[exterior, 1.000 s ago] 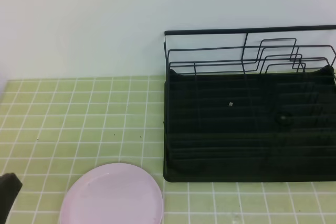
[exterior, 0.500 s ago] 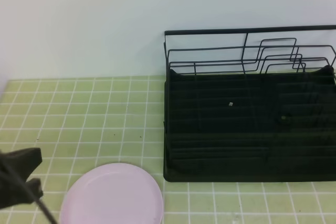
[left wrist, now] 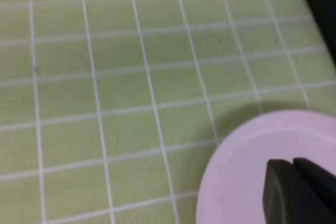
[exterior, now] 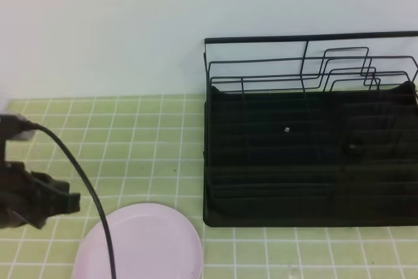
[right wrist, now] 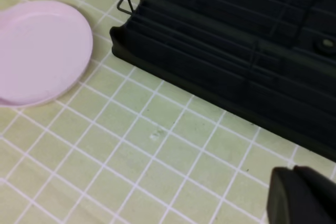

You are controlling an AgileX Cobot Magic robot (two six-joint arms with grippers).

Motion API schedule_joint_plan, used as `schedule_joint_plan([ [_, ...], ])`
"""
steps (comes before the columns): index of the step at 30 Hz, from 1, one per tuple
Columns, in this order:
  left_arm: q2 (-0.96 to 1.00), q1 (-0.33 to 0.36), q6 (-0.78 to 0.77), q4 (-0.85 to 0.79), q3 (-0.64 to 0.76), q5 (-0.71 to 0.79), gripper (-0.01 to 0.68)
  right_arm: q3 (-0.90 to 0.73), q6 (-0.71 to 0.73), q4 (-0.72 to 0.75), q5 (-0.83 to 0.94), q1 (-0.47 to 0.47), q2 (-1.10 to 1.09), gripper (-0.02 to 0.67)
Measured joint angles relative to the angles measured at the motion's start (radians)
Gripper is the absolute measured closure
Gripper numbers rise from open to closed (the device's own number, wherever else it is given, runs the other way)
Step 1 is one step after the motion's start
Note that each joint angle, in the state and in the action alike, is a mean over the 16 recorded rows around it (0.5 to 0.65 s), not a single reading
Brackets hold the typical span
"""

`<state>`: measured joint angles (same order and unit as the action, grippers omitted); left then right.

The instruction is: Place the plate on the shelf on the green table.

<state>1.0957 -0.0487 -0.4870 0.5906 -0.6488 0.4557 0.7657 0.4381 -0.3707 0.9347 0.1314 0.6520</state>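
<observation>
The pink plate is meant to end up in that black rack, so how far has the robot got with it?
Nothing is done yet: the plate lies flat on the green table, beside the shelf, which holds no plate. In hand: the left gripper hangs shut over the plate's rim, gripping nothing. The right gripper is shut over bare tiles near the shelf. Grasping, lifting and slotting the plate between the wires all remain.
</observation>
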Motion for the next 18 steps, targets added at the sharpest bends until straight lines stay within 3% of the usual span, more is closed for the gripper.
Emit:
schedule_joint_plan([
  [12, 0.145, 0.000, -0.007, -0.025, -0.001, 0.039, 0.671, 0.000, 0.000, -0.053, 0.000, 0.000, 0.000, 0.652],
  [18, 0.160, 0.000, -0.010, -0.037, -0.001, 0.049, 0.627, 0.000, 0.001, -0.074, 0.001, 0.000, 0.000, 0.652],
])
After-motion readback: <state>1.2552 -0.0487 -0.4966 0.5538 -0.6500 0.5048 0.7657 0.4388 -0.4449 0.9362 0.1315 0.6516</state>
